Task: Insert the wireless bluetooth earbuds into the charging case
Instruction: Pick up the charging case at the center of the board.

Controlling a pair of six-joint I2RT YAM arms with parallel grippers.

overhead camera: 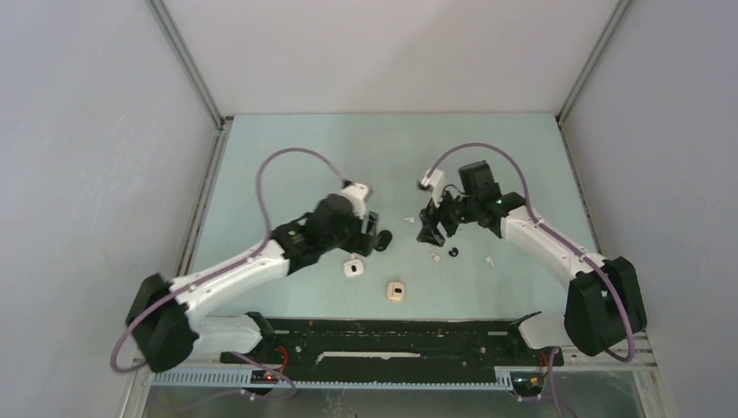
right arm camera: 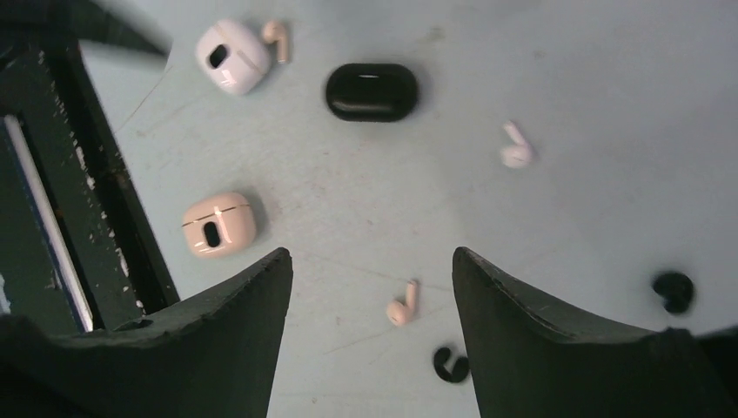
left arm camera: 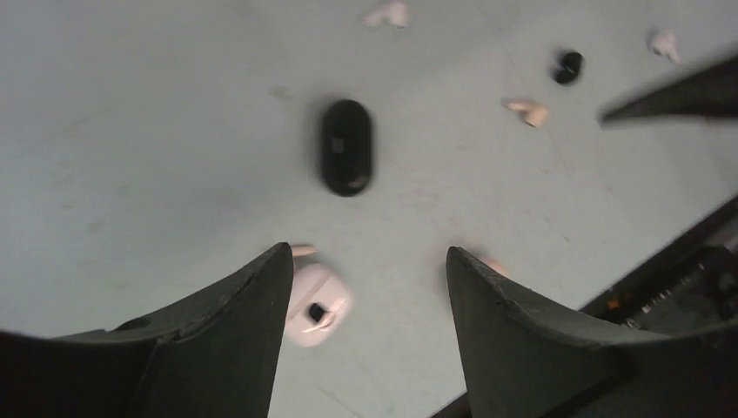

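Three charging cases lie on the pale green table: a black one (overhead camera: 384, 237), a white one (overhead camera: 352, 268) and a beige one (overhead camera: 397, 290). Small earbuds are scattered to their right: white ones (overhead camera: 409, 219) (overhead camera: 489, 259), a beige one (overhead camera: 434, 256) and a black one (overhead camera: 452, 252). My left gripper (left arm camera: 365, 261) hovers open and empty, with the black case (left arm camera: 346, 146) ahead of it and the white case (left arm camera: 315, 305) beside its left finger. My right gripper (right arm camera: 370, 261) is open and empty above the beige earbud (right arm camera: 403, 305) and a black earbud (right arm camera: 450, 364).
A black rail (overhead camera: 392, 335) runs along the table's near edge. Grey walls enclose the table on the left, right and back. A second black earbud (right arm camera: 674, 291) lies right of my right gripper, and another small earbud (right arm camera: 277, 39) lies against the white case (right arm camera: 231, 56).
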